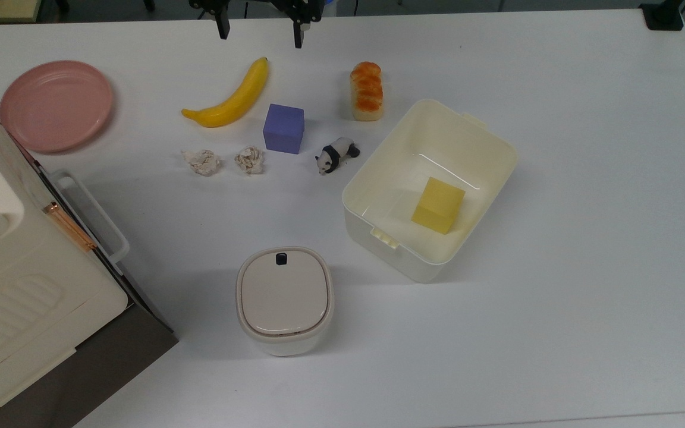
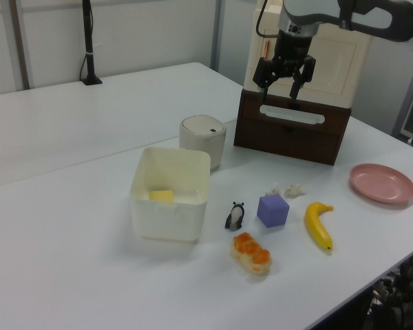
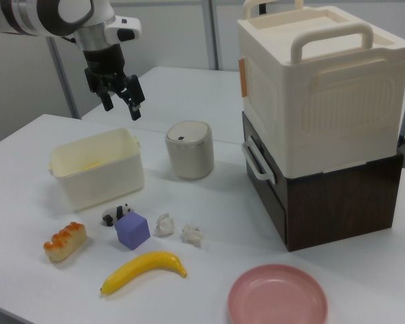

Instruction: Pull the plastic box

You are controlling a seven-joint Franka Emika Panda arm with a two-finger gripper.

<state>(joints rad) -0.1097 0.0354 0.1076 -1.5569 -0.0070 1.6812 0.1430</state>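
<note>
Cream-white and lidless, the plastic box [image 1: 431, 189] sits on the white tabletop [image 1: 586, 178] toward the top view's right, turned at an angle, with a yellow cube [image 1: 438, 205] resting inside it. A small latch tab shows on its near wall in the top view. Just beside the box, on the top view's left, stands a toy panda [image 1: 335, 155], and near its upper corner lies a bread loaf [image 1: 367, 90]. Further to the top view's left are a purple cube [image 1: 283, 128], a banana [image 1: 231, 98], two crumpled paper balls [image 1: 225, 161] and a pink plate [image 1: 56, 104]. A round-cornered bin with a beige lid [image 1: 284, 299] stands near the box. The hand [image 2: 283, 80] hangs in the air well apart from the box, fingers spread wide with nothing between them; in the left view it appears before a cream case stacked on a dark brown case [image 2: 296, 130].
</note>
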